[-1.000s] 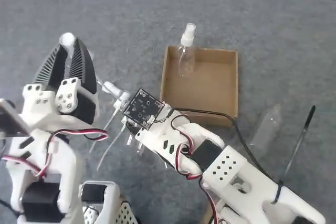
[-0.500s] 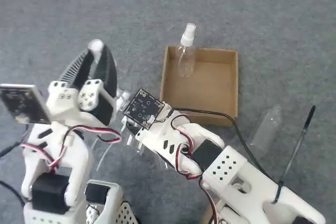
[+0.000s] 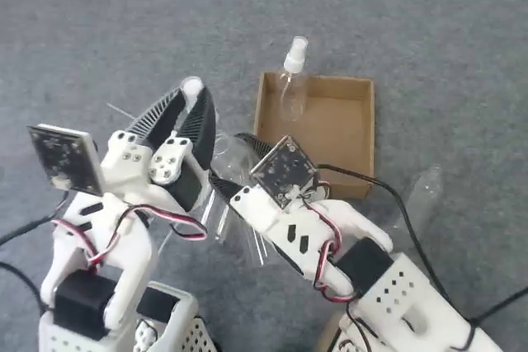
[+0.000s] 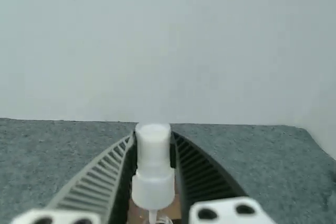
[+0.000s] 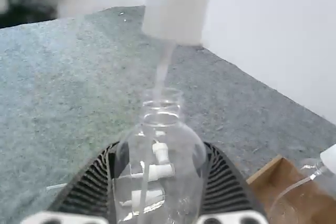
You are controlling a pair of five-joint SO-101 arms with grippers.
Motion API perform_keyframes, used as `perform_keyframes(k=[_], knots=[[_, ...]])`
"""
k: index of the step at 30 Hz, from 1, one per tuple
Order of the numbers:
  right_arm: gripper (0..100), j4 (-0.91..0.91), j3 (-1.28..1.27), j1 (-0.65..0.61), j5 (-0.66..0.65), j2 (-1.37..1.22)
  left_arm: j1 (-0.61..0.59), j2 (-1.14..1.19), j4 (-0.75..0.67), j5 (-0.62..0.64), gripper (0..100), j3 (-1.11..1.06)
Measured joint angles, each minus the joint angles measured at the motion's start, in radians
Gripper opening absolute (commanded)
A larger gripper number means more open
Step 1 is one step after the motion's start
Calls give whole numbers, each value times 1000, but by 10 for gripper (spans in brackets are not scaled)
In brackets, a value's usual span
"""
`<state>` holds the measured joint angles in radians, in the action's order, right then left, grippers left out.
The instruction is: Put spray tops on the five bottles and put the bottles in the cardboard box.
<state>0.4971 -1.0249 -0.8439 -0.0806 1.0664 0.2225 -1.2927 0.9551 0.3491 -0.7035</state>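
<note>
My left gripper (image 3: 191, 88) is shut on a white spray top (image 4: 153, 169) and holds it just above a clear bottle (image 3: 232, 157). My right gripper (image 5: 160, 149) is shut on that bottle (image 5: 160, 153), which stands neck up. The spray top (image 5: 176, 9) hangs over the neck, and its thin tube reaches down into the opening. The cardboard box (image 3: 356, 133) lies behind the grippers. One bottle with a spray top (image 3: 290, 80) stands in the box's far left corner. Another clear bottle (image 3: 421, 195) with no top lies on the carpet right of the box.
Loose spray tops (image 3: 221, 218) with thin tubes lie on the grey carpet under the two grippers. A black cable (image 3: 408, 232) runs from the right arm past the box's near right corner. The carpet stretches open to the far left and far right.
My left gripper has swung right with the spray top and come over the bottle. My right gripper has lifted and turned the bottle up from the carpet.
</note>
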Motion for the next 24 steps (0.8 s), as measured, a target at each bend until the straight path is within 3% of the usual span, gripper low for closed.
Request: perform_keyframes(k=[15, 24], knots=[[6, -91, -61, 49, 9, 9, 18, 9, 0, -5, 102, -77], [6, -91, -61, 51, 9, 11, 18, 0, 3, -107, 126, 38]])
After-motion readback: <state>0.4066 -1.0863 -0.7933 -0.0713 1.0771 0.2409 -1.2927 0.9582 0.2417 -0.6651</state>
